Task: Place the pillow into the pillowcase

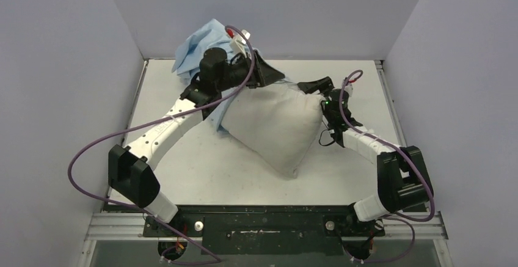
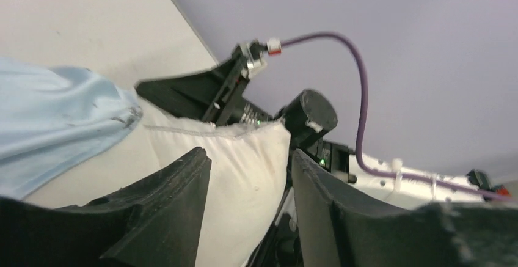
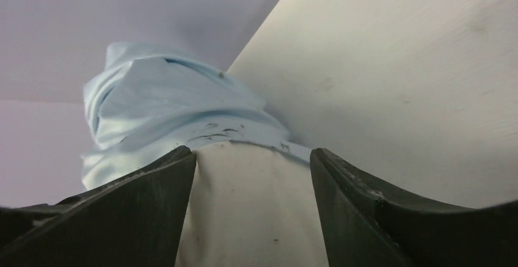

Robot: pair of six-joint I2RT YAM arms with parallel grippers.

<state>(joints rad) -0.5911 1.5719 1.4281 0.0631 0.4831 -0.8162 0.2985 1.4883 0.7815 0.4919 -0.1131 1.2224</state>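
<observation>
- Now, your left jaws stand partway apart with nothing pinched between them. The off-white cloth lies beyond the fingers.
- Just beside those jaws, on the outer side, lies the bunched pillowcase (image 2: pixel 55 114), against the pillow's seam.
- Your right jaws are spread wide and clamp the pillow (image 3: pixel 250 218), whose cloth fills the whole gap from finger (image 3: pixel 140 212) to finger.
- Straight ahead of the right jaws, the pillowcase (image 3: pixel 159 108) has its hem laid across the pillow's end, and the rest of it rises in folds beyond.
- From above, the pillow (image 1: pixel 275 126) has your right jaws at one corner and your left jaws above its back edge. The opposite end rests on the surface (image 1: pixel 201 169), on the near side of both.
- Most of the pillowcase (image 1: pixel 198 44) is heaped behind and over your left jaws, by the back wall.
</observation>
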